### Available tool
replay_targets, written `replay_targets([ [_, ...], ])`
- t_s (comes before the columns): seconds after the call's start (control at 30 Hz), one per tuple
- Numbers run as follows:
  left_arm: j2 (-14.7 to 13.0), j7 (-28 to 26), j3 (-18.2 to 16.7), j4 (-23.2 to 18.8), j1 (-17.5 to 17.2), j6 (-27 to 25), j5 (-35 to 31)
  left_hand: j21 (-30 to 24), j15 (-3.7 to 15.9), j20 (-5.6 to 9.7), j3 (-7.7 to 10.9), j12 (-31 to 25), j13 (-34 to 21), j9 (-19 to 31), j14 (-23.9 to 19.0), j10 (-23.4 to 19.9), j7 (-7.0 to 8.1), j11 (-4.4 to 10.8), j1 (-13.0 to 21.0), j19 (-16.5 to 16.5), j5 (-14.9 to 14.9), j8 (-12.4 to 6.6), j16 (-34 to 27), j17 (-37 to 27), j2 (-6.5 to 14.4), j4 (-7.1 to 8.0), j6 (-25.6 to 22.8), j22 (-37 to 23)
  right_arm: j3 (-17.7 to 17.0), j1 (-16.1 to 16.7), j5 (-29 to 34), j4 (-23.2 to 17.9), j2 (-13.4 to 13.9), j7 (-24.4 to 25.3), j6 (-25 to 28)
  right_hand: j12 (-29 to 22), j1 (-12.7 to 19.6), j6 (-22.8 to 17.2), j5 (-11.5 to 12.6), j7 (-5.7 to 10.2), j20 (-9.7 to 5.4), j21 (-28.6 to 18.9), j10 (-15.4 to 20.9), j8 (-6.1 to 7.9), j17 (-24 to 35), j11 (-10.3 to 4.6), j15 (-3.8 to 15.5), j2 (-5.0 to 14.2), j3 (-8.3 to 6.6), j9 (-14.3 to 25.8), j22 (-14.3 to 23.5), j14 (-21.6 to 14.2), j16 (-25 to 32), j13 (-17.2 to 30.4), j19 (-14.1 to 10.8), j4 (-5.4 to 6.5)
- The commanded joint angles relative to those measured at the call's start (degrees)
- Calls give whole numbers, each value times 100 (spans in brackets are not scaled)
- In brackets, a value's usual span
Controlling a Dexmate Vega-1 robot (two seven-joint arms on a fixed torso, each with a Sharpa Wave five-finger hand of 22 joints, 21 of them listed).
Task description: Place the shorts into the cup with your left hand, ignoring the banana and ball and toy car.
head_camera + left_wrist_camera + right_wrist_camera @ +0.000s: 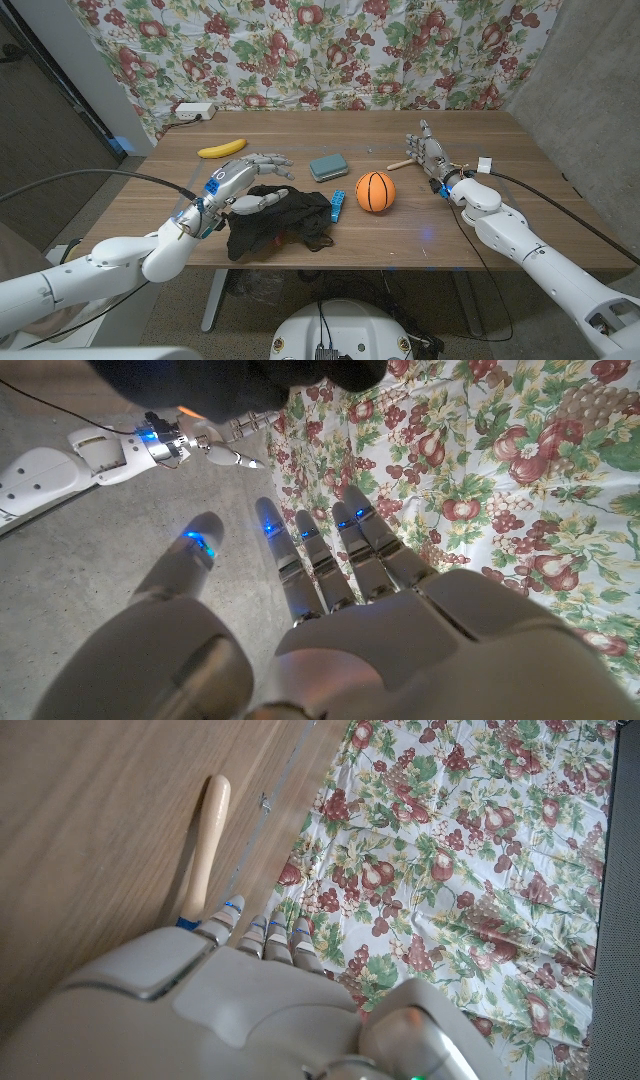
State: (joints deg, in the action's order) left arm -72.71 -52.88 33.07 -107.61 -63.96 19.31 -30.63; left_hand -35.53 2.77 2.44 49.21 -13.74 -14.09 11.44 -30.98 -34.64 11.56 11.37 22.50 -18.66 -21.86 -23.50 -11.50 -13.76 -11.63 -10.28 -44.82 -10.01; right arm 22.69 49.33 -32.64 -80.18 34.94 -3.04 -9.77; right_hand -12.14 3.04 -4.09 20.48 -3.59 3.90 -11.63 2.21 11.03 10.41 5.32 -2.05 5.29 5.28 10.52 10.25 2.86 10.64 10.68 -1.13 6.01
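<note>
The black shorts (282, 220) lie crumpled near the table's front edge, left of centre. My left hand (243, 183) hovers at their left end with its fingers spread; its lower fingers reach over the cloth and nothing is gripped. In the left wrist view my left hand (330, 620) shows its fingers straight and apart, with the shorts (240, 380) dark beyond the fingertips. My right hand (430, 155) stands at the far right of the table, fingers straight, holding nothing. I see no plain cup; a teal flat object (328, 166) sits mid-table.
A banana (222, 148) lies at the back left. An orange ball (376, 191) and a blue toy car (338, 205) sit just right of the shorts. A wooden stick (402, 164) (207, 830) lies by my right hand (230, 990). A white power strip (193, 110) rests at the far edge.
</note>
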Motion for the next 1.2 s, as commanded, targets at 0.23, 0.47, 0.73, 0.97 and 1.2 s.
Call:
replay_targets([
  [0.23,152,-221,-192,5,-246,75,525,59,952,151,-107,8,-15,-19,-40,-34,-71,-33,-184,-41,-58,61,-42,3,61,64,-19,-34,-9,86,32,-219,54,134,85,-22,31,-6,-27,-15,33,22,-9,-2,14,28,37,101,-43,23,18,25,7,12,6,21],
  [0.47,281,-270,-311,-7,-329,127,718,81,949,142,-142,18,-14,-27,-4,-3,-101,-54,-275,-34,-63,98,-34,4,94,105,11,-45,-14,112,55,-282,80,160,77,-21,31,-8,-27,-13,33,22,-12,-1,14,31,38,101,-45,23,18,24,7,12,5,21],
  [0.73,444,-169,-403,-35,-404,201,907,99,947,140,-165,21,-12,-31,20,7,-117,-54,-335,-28,-66,125,-30,5,108,124,31,-50,-71,217,11,-403,151,194,89,-23,31,-9,-28,-13,34,22,-7,0,14,33,40,99,-45,23,18,22,8,12,6,21],
  [0.97,549,-152,-500,-107,-505,167,906,110,949,138,-178,17,-13,-33,28,4,-118,-60,-371,-31,-71,139,-30,6,115,131,35,-52,-116,311,-28,-460,198,197,53,-26,31,-11,-29,-13,34,22,-1,1,14,39,34,98,-46,23,18,24,7,12,6,21],
  [1.2,651,-83,-547,-128,-583,172,945,122,949,138,-191,16,-11,-35,39,7,-119,-61,-407,-36,-76,154,-30,7,120,135,34,-53,-111,281,-42,-419,208,141,47,-24,31,-15,-29,-13,35,21,-6,2,14,42,37,99,-48,23,18,17,10,12,4,21],
])
